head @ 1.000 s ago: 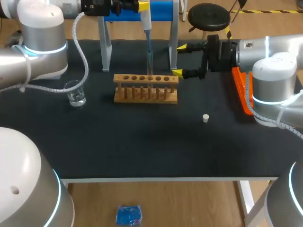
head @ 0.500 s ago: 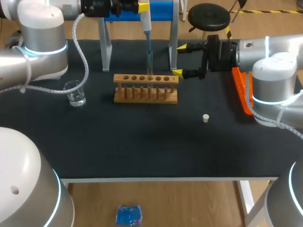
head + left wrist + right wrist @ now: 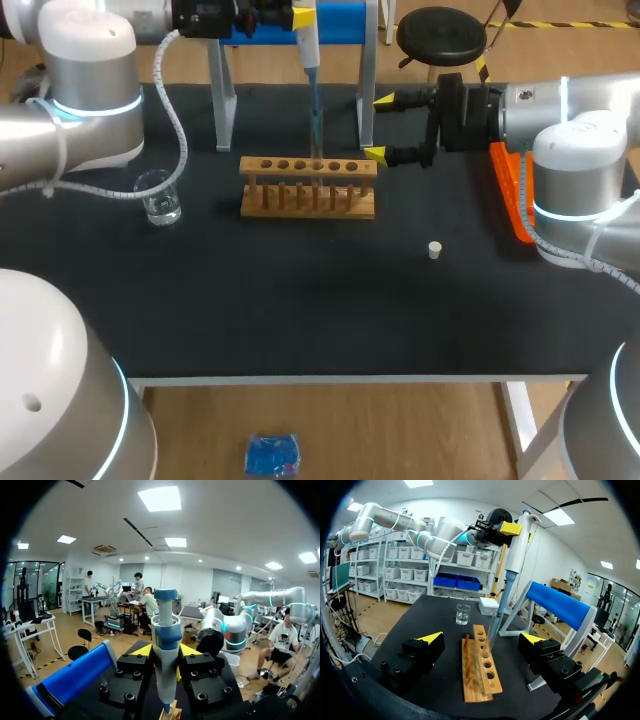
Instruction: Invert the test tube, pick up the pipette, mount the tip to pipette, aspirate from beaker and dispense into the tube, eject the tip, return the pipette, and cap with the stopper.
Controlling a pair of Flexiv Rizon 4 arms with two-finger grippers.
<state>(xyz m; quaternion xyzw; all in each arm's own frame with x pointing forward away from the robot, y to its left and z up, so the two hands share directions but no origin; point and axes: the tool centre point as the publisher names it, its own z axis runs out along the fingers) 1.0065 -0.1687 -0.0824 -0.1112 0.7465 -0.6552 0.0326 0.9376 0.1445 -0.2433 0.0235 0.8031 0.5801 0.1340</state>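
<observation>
Left claw [image 3: 165,652]: clamped on the one pipette [image 3: 309,45], a yellow tip on either side of its barrel. It sits at the table's 12 o'clock edge, high over the rack.

Right claw [image 3: 379,127]: spread wide, holding nothing. Its arm comes in from 3 o'clock. It lies at about 2 o'clock of the rack, one yellow tip just beside the rack's right end and the other well behind it.

Count, large to small:
- Arms: 2. Claws: 2.
- Table [image 3: 300,300]: 1, black top.
- Stand [image 3: 340,20]: 1, a blue bar on white legs at 12 o'clock, behind the rack.
- Wooden rack [image 3: 308,187]: 1, at 12 o'clock of the table's middle, long side across, with a single row of holes on top. From the right wrist it runs lengthwise between that claw's open fingers.
- Orange tray [image 3: 510,190]: 1, at the 3 o'clock edge, partly hidden by the right arm.
- Pipette: upright, white body. One bluish tip [image 3: 316,125] is mounted, its lower end inside a clear glass test tube that stands in the rack at a hole near the middle.
- Beaker [image 3: 159,197]: 1, clear glass, at 9 o'clock of the rack and well apart from it, with a little clear liquid in the bottom.
- Stopper [image 3: 435,250]: 1, small and pale, alone on the mat at 4 o'clock of the rack.

Lettering: none large enough to read.
</observation>
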